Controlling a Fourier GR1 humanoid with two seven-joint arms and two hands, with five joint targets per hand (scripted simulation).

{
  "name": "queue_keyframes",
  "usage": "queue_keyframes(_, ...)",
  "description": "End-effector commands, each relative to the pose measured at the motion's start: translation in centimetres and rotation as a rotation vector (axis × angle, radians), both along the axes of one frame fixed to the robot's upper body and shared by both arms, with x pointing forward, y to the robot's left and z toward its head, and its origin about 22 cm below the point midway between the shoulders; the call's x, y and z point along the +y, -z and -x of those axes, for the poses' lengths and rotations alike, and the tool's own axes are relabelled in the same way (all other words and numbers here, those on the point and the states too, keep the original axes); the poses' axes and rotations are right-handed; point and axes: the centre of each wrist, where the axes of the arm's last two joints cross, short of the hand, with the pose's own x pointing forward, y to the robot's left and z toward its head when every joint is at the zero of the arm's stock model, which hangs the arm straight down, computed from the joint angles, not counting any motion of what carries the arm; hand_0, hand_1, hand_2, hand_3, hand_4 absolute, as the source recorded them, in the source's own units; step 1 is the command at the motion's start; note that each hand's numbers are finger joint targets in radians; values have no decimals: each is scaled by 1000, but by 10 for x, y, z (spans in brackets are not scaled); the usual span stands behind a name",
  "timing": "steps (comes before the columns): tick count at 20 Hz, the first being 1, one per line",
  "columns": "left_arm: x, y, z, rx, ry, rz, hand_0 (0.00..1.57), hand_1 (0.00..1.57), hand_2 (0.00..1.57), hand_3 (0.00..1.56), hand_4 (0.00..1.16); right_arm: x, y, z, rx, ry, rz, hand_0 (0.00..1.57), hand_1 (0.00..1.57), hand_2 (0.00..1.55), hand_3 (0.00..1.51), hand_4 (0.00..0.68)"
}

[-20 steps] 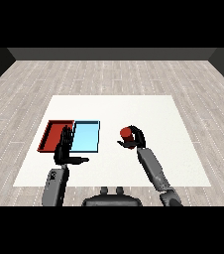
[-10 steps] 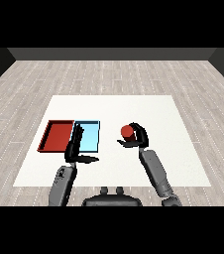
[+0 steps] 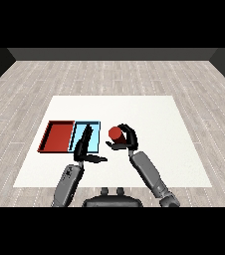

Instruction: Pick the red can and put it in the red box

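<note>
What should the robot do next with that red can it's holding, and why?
Probably carry it further left. The right hand is curled round the red can, which sits just right of the light blue tray; the red tray lies beyond that. The left hand hangs open over the blue tray.

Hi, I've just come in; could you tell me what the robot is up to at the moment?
The robot's right hand is curled round the red can, holding it just right of the light blue tray. The red tray, where the can should go, lies on the far side of the blue one, so the can is not yet in it. The left hand is open, fingers straight, over the blue tray's near part. Both trays lie on the white table.
</note>
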Motion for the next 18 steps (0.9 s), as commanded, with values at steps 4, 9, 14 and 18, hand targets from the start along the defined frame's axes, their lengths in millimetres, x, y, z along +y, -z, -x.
queue_keyframes(4,-17,22,-1,59,45,13,0,0,0,0,0,18,-1,-1,-6,-28,-30,1453,1453,1447,1398,661)
queue_keyframes(9,-35,26,-26,90,51,1,0,0,0,0,0,10,-6,10,-9,-9,-45,1457,1457,1450,1391,632)
queue_keyframes(14,-28,30,-11,109,91,38,0,0,0,0,0,23,1,5,-11,-28,-39,1458,1458,1443,1381,639)
queue_keyframes(18,-47,49,-29,97,74,14,0,0,0,0,0,21,-11,7,-12,-31,-34,1444,1444,1432,1385,633)
